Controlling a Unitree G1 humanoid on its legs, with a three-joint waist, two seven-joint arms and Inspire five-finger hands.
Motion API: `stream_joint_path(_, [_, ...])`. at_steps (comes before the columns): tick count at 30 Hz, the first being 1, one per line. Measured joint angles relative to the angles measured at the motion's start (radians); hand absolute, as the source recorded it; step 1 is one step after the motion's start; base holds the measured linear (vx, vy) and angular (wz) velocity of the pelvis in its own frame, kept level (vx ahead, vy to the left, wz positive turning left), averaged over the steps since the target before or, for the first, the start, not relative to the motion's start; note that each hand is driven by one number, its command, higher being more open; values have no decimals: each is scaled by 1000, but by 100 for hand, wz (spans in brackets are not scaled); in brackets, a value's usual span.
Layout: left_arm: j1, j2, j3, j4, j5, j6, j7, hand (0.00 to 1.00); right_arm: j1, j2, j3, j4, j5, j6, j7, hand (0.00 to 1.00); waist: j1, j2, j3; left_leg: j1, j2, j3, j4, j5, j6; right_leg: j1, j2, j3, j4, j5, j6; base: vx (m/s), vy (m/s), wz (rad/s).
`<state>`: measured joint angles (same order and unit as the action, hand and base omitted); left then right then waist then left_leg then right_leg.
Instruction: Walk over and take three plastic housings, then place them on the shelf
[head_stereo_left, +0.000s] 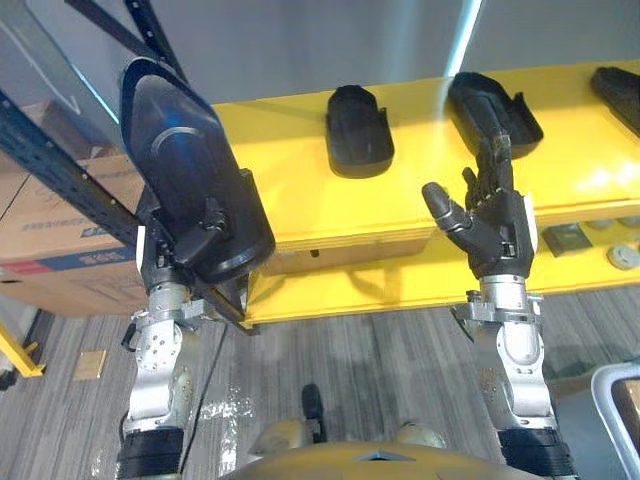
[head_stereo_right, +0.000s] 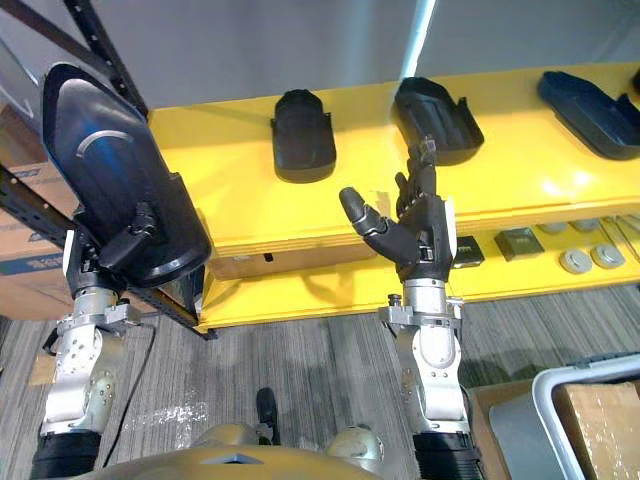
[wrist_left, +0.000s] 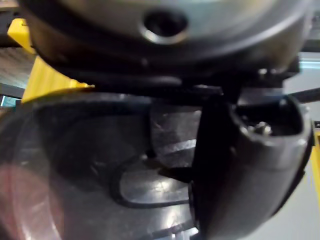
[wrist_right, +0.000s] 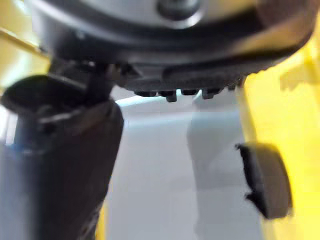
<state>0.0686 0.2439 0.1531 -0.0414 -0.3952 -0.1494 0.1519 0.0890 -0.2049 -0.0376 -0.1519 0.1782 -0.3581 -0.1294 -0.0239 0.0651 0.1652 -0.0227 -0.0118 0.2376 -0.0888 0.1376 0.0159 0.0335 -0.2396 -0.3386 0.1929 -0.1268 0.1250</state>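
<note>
My left hand (head_stereo_left: 185, 245) holds a large black plastic housing (head_stereo_left: 185, 170) upright at the left end of the yellow shelf (head_stereo_left: 300, 200), thumb curled over its lower part (wrist_left: 250, 165). Two black housings lie on the shelf top, one in the middle (head_stereo_left: 358, 130) and one further right (head_stereo_left: 495, 110). A third dark housing (head_stereo_right: 590, 110) lies at the shelf's far right. My right hand (head_stereo_left: 490, 220) is raised in front of the shelf edge with straight fingers, holding nothing, just below the second housing.
A lower yellow shelf level holds small grey parts (head_stereo_right: 585, 258) and a dark block (head_stereo_right: 518, 243). A dark blue rack upright (head_stereo_left: 60, 165) and cardboard boxes (head_stereo_left: 60, 235) stand at the left. A grey bin with a box (head_stereo_right: 575, 415) sits at the lower right.
</note>
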Motion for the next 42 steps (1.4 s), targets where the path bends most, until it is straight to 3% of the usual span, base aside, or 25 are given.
stream_joint_path(4, [-71,77,31,101,-51,0,9,0,39,1,-191,141,-132,0,-208,100,-22,15,0,-11,2,39,0,-9,-12,-51,1,50,33,-5,-6,-36,-1,-25])
stream_joint_path(6, [-78,123,75,109,-72,19,28,0,99,0,-314,190,-132,4,-252,100,-45,26,-1,-16,2,55,0,-10,-13,-70,1,73,39,-5,-6,-20,1,-26])
stream_joint_path(8, [-79,151,101,109,-78,43,30,0,145,-2,-351,198,-131,9,-250,100,-60,32,-3,-21,3,59,0,-10,-13,-81,1,79,47,-7,-5,7,-9,-20])
stream_joint_path(12, [-142,250,132,144,-140,128,10,0,279,-38,-363,391,-119,32,-180,100,-75,36,-2,-23,8,87,0,-15,-20,-133,0,122,108,-32,-8,-5,-34,-20])
stream_joint_path(17, [-247,334,112,245,-243,218,-22,0,292,-23,-278,758,-170,83,-92,100,-78,48,15,-26,8,86,0,-10,-27,-153,-4,124,152,-55,-14,-17,-38,0])
stream_joint_path(20, [-322,367,94,288,-282,261,-46,0,287,-1,-223,861,-172,117,-20,100,-73,37,49,-38,8,74,0,-4,-36,-167,-7,116,174,-64,-15,-18,-33,11])
stream_joint_path(26, [-546,411,40,473,-306,286,-47,0,197,8,-141,956,-161,142,121,100,-65,-29,130,-101,12,55,4,28,-34,-239,-12,96,229,-74,-26,-14,-36,16])
stream_joint_path(30, [-632,450,15,488,-315,313,-68,0,146,5,-112,982,-160,139,134,100,-59,-47,180,-112,2,36,5,36,-28,-253,-20,99,258,-87,-29,30,-26,19])
stream_joint_path(37, [-750,489,-16,536,-301,347,-100,0,57,3,-75,981,-115,137,135,100,-57,-52,217,-133,6,31,0,37,-31,-269,-18,97,260,-97,-34,25,-35,4])
stream_joint_path(38, [-773,506,-32,549,-299,353,-111,100,51,3,-69,981,-115,138,135,100,-58,-56,223,-133,6,32,0,37,-32,-269,-18,97,259,-96,-33,35,-18,0])
stream_joint_path(42, [-823,532,-57,585,-261,373,-129,100,51,3,-68,981,-115,143,132,100,-59,-66,230,-134,6,32,0,34,-35,-268,-17,100,257,-96,-33,50,-25,1])
